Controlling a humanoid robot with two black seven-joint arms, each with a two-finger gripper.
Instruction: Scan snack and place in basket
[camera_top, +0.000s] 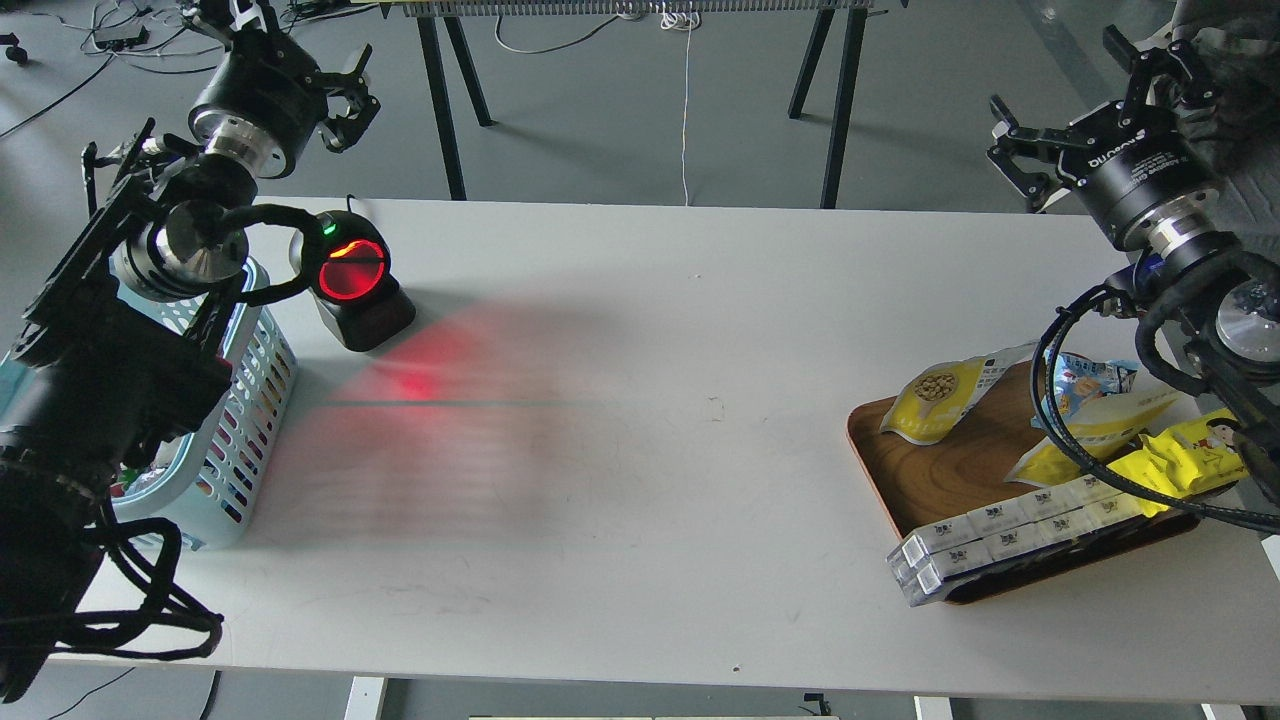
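Note:
The snack, a flat yellow-and-white pouch with a round picture of beige nuts, lies on the far left corner of a brown wooden tray at the right. The light blue slotted basket stands at the table's left edge, partly hidden behind my left arm. My left gripper hangs open above the table's far left edge, empty, behind the scanner. Past the far right corner, well above the tray, my right gripper is open with nothing between its fingers.
A black scanner with a glowing red window stands by the basket and throws red light over the table. The tray also holds a small blue bag, bright yellow wrappers and white boxes. Black table legs stand behind.

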